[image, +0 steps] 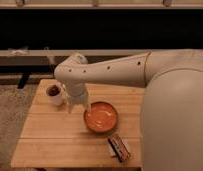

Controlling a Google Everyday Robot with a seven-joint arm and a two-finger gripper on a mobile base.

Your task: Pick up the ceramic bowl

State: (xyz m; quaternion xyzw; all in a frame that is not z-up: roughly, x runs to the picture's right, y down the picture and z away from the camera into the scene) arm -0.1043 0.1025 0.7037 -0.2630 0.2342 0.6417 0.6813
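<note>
Left of the jaws, near: a white cup (55,93). Gripper (79,107) hangs with jaws apart at the left rim of the ceramic bowl (101,117), which spreads away to their right. Advice: lower straight, one jaw inside the rim and one outside, then pinch firmly, since the glaze looks slick.

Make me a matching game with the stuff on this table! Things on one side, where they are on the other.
Things:
1 ceramic bowl
2 white cup
3 small packet
4 tool

Places:
A near the front edge of the table
B over the table, between cup and bowl
C far left corner of the table
D roughly mid-table

Pairs: 1-D, 2-C, 3-A, 4-B
</note>
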